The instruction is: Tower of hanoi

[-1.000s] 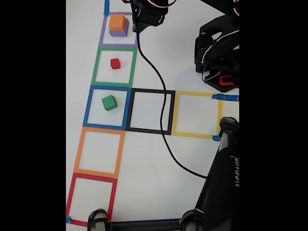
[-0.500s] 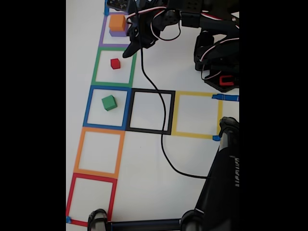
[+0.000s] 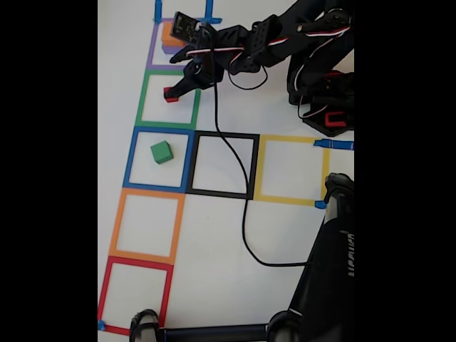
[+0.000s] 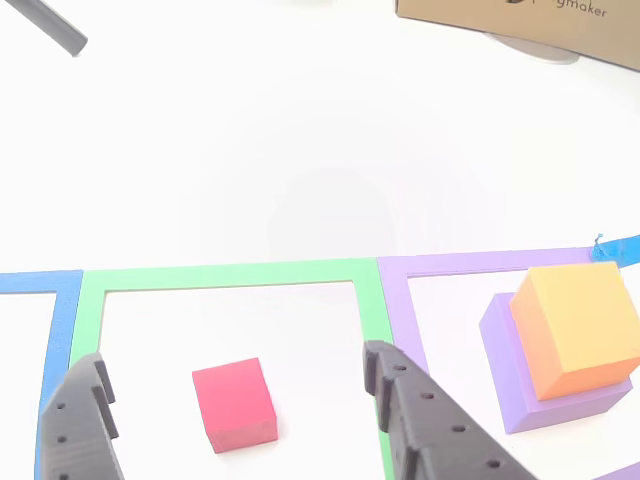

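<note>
Reaching further down now: arm stretched left across the surface [image 3: 228, 235], gripper [image 4: 235, 400] moved from beside the orange cube [image 4: 580, 330] on the purple cube [image 4: 505, 350] to over the red cube [image 4: 235, 405] in the green square [image 4: 230, 272]. Jaws wide open, straddling it, holding nothing. Green cube [image 3: 162, 152] unmoved in the blue square [image 3: 130, 160].

Four cubes are counted in the fixed view: one orange cube [image 3: 171, 33], one purple cube [image 3: 169, 50] beneath it, one red cube [image 3: 168, 95] and one green cube [image 3: 162, 152]. Seven tape square outlines are seen there: one purple [image 3: 151, 51], one green [image 3: 141, 100], one blue [image 3: 130, 159], one black [image 3: 254, 165], one yellow [image 3: 288, 139], one orange [image 3: 117, 222] and one red [image 3: 104, 293]. One robot arm [image 3: 285, 39] with one gripper [image 3: 171, 92] is counted, and one black cable [image 3: 235, 171].
</note>
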Available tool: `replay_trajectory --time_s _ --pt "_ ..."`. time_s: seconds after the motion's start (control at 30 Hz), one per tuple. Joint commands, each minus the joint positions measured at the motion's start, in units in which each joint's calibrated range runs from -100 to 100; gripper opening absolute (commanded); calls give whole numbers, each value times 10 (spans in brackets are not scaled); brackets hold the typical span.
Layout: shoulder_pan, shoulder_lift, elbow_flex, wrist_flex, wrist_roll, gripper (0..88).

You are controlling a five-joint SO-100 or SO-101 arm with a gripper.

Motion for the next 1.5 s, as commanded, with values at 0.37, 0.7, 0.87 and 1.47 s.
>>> replay_trajectory --time_s 0.37,0.7,0.87,1.47 --pt "-2 281 -16 -318 4 273" --pt "-1 394 -72 -387 4 255" --pt "-9 430 -75 -421 4 250" --pt "-44 476 -74 -458 4 220"
